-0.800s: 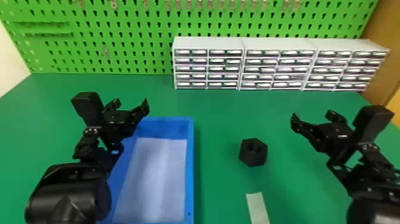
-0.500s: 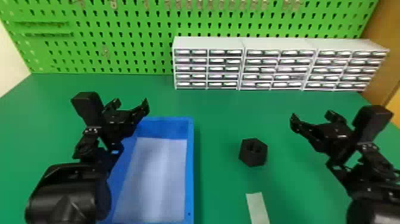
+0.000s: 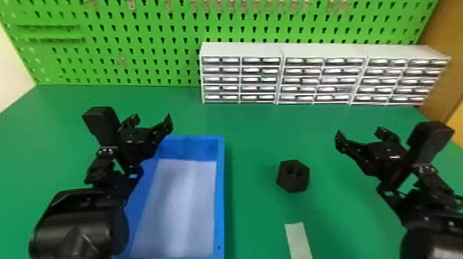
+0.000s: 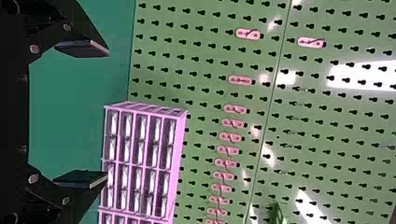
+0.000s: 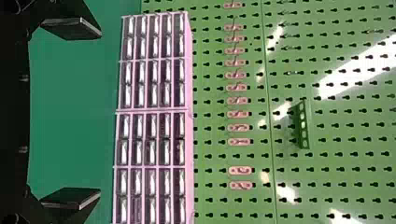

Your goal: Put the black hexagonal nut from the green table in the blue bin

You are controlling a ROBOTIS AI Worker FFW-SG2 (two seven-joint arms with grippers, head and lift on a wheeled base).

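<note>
Item, left gripper [image 4: 107, 114]: its two fingers stand wide apart, nothing held between them. In the head view its arm is seen across the left side of the blue bin [image 3: 221, 193].
Item, right gripper [image 5: 100, 113]: likewise spread and unladen, placed to the right of the nut.
Item, black hexagonal nut [image 3: 291, 182]: one, resting on the green surface [image 3: 255, 137] between the bin and the right gripper, touching neither; its hole is partly turned upward.

Hazards, as judged. Should the nut be pinched across its corners rather than its flats, it may be twisted or squeezed out. Should the fingers be lowered too far, the surface may be struck; too little, and only the top edge may be caught. If the nut is carried low, the bin's near wall may be clipped and the nut dropped outside. If the left arm is left where it is, the two may be brought together over the bin.

Containers. Blue bin: open-topped, pale-bottomed, partly covered from sight by the left arm; the nut not yet placed in it. Drawer cabinets [image 3: 241, 79]: three, pale, set along the back; contents of the small drawers cannot be told.

Sundries: pale strip [image 3: 298, 241], green pegboard [image 3: 103, 74].
</note>
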